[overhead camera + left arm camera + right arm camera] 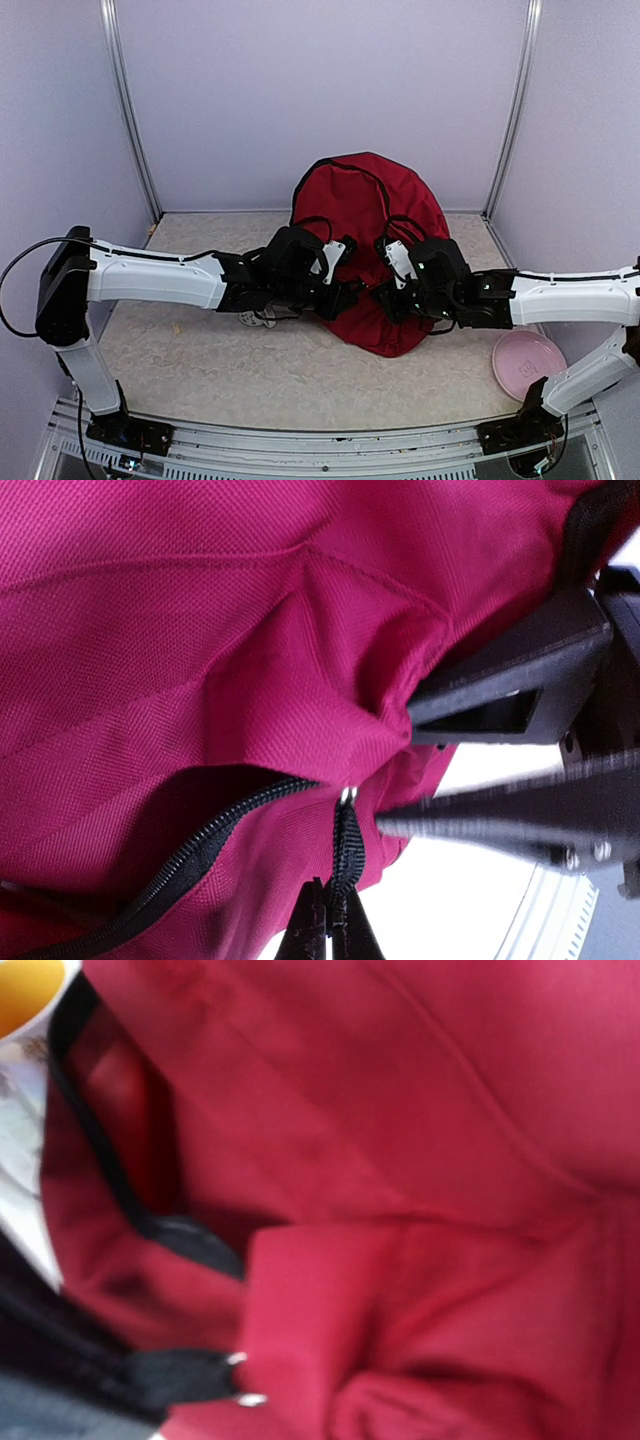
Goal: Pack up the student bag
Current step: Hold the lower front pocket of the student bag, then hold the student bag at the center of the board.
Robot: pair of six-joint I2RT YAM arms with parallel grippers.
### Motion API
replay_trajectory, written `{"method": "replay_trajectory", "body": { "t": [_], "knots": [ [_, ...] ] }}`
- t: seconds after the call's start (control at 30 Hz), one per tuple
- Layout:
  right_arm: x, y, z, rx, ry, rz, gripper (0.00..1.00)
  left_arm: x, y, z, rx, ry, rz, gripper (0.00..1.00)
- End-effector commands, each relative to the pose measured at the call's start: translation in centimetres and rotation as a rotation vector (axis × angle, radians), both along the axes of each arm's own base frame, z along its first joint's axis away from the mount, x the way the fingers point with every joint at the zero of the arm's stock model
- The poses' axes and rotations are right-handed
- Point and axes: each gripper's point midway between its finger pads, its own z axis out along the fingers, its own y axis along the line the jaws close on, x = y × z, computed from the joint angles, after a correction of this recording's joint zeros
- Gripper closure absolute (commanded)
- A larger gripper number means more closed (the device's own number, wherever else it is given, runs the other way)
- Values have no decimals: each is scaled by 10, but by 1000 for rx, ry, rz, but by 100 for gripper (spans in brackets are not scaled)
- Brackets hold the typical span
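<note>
Red fabric student bag (365, 210) slumped mid-bench, an arm reaching in from either side.

Seen from above only: bag leaning at the back wall on the beige bench (200, 360), pink plate (527, 362) well apart at the near right, small pale item (255, 318) just beside the left arm and too small to name, tips of both tools lost against the cloth. Shown by the left wrist view alone: left tool (328, 900) pinched shut on the black zip pull (345, 845), zip track (200, 855) lying open to the left, right tool (395, 772) with fingers spread, upper tip pushed into a pucker of the fabric, nothing visibly clamped. Right wrist view blurred: red folds and a black strap (95, 1150), own fingers not made out.
</note>
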Motion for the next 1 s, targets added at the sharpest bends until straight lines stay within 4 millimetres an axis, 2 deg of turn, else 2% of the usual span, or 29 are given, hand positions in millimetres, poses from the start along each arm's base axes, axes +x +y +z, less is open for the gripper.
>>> {"method": "replay_trajectory", "body": {
  "t": [0.0, 0.23, 0.33, 0.4, 0.5, 0.57, 0.6, 0.67, 0.73, 0.8, 0.87, 0.97],
  "knots": [
    [23, -15, 10, 2, -64, -111, 73, 5, -2, 10, 3, -31, -13, 100],
    [30, -30, 8, -12, -73, -174, 97, 10, -1, 9, 35, -54, -8, 100],
    [19, -26, 8, 14, -17, -130, 97, 13, -1, 11, 40, -65, -4, 100],
    [-2, -14, 6, 48, 51, -24, 93, 15, -4, 13, 45, -75, -7, 100],
    [-53, 11, 3, 115, 158, 201, 84, 17, -6, 13, 53, -81, -9, 100],
    [-77, 10, 4, 139, 206, 240, 75, 17, -6, 12, 51, -81, -9, 100],
    [-81, 3, 4, 153, 222, 217, 73, 17, -7, 13, 48, -80, -14, 100],
    [-80, -21, 3, 185, 240, 95, 65, 16, -8, 12, 44, -75, -21, 100],
    [-70, -50, -3, 193, 230, -62, 55, 16, -10, 13, 42, -75, -26, 100],
    [-59, -69, -7, 195, 211, -178, 45, 15, -10, 14, 40, -76, -28, 100],
    [-46, -75, -5, 206, 172, -240, 35, 15, -10, 15, 36, -79, -30, 100],
    [-24, -69, -2, 225, 117, -270, 25, 14, -12, 15, 32, -76, -36, 100]
  ]
}}
